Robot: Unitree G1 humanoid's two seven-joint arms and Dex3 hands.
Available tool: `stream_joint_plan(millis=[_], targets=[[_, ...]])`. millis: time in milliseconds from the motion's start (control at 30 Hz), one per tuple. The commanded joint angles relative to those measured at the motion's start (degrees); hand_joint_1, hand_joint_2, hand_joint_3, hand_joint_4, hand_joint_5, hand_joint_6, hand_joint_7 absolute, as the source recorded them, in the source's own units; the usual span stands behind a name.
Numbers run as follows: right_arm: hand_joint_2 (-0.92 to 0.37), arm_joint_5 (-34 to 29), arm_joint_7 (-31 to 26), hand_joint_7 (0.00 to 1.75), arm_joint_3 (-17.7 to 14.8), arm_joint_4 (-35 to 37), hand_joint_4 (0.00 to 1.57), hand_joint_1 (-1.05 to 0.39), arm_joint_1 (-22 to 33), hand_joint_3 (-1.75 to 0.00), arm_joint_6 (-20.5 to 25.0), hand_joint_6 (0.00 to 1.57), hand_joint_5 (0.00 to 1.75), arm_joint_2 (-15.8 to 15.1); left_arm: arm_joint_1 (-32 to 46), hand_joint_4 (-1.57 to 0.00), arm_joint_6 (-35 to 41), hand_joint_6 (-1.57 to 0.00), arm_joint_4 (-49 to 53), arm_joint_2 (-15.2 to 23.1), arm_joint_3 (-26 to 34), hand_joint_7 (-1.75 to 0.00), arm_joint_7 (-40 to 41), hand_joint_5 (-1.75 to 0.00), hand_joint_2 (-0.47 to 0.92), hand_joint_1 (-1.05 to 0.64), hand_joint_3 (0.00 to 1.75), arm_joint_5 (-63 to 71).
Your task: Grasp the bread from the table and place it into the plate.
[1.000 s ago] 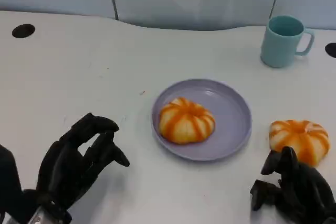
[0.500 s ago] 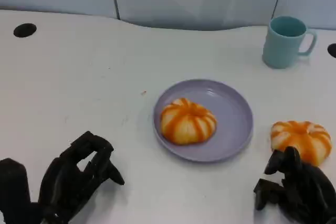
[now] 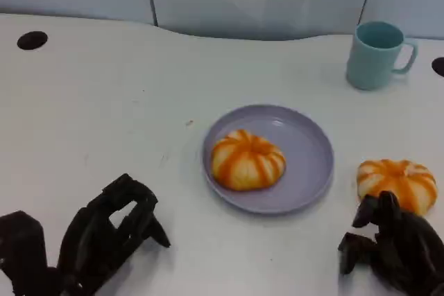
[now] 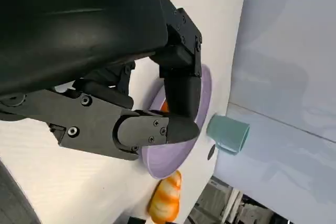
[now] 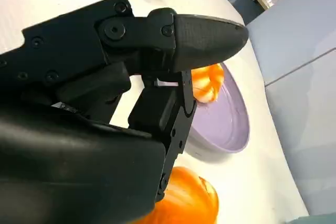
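Note:
An orange-striped bread (image 3: pixel 248 159) lies in the lilac plate (image 3: pixel 305 150) at the table's middle. A second bread (image 3: pixel 397 184) of the same look rests on the table, right of the plate. My right hand (image 3: pixel 392 247) sits just in front of that bread, fingers bent and holding nothing; its fingertips are close to the bread's near side. The right wrist view has this bread (image 5: pixel 184 203) under the hand and the plate (image 5: pixel 226 124) beyond. My left hand (image 3: pixel 104 237) hovers at the lower left, well away from the plate, with its fingers loosely bent and nothing in them.
A teal mug (image 3: pixel 374 53) stands at the back right, far behind the loose bread. Two dark round holes (image 3: pixel 31 39) mark the tabletop's far left and far right edges. White tabletop stretches between my left hand and the plate.
My left hand has come down toward the table and sunk lower in the picture. My right hand has barely shifted. Both breads and the plate stay put.

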Motion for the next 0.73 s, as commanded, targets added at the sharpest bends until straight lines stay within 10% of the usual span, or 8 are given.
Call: stream_joint_plan(millis=[33,733], targets=[[-0.92,0.3,0.3,1.24,-1.2,1.6,1.32,-0.46,-0.1,-0.49,0.6,1.19,1.28,-1.2,-0.5,-0.67,0.2,-0.45,0.5,0.6,0.3,-1.75,0.0,-1.75,0.92,-0.48,0.30,0.4],[-0.92,-0.7,0.4,1.22,-1.0,3.5,1.37,-0.48,-1.5,-0.47,0.3,1.23,1.22,-1.2,-3.5,-0.71,-4.3,-0.48,6.1,0.7,1.4,-1.75,-2.0,-1.75,0.92,-0.47,0.31,0.2]])
